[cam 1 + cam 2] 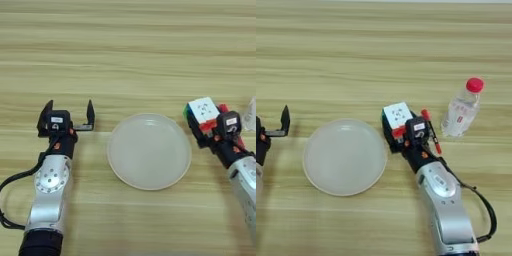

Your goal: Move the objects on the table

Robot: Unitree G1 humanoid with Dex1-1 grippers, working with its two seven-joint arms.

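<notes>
A: Which step is in hand?

B: My guess is the cube. The right tool (402, 131) sits at the puzzle cube (396, 116), white face up and red and green on its sides, with the black fingers on either side of the cube. I would call that a grip on the cube, though I cannot tell whether it is lifted off the counter (384, 45) or resting on it.

A: And the bottle?

B: The clear bottle with the red cap (462, 108) stands upright just off the right tool's outer side, apart from it and untouched. A red marker pen (431, 131) lies between the bottle and the tool, close along the tool's wrist.

A: The other arm?

B: The left tool (68, 118) hovers above the counter on the far side of the plate from the cube, its two fingers spread wide with nothing between them. It looks idle.

A: What does the next move call for?

B: The white plate (316, 175) lies just on the right tool's inner side. If the cube is bound there, it wants a lift clear of the rim and a short carry inward, steering clear of the pen.
</notes>
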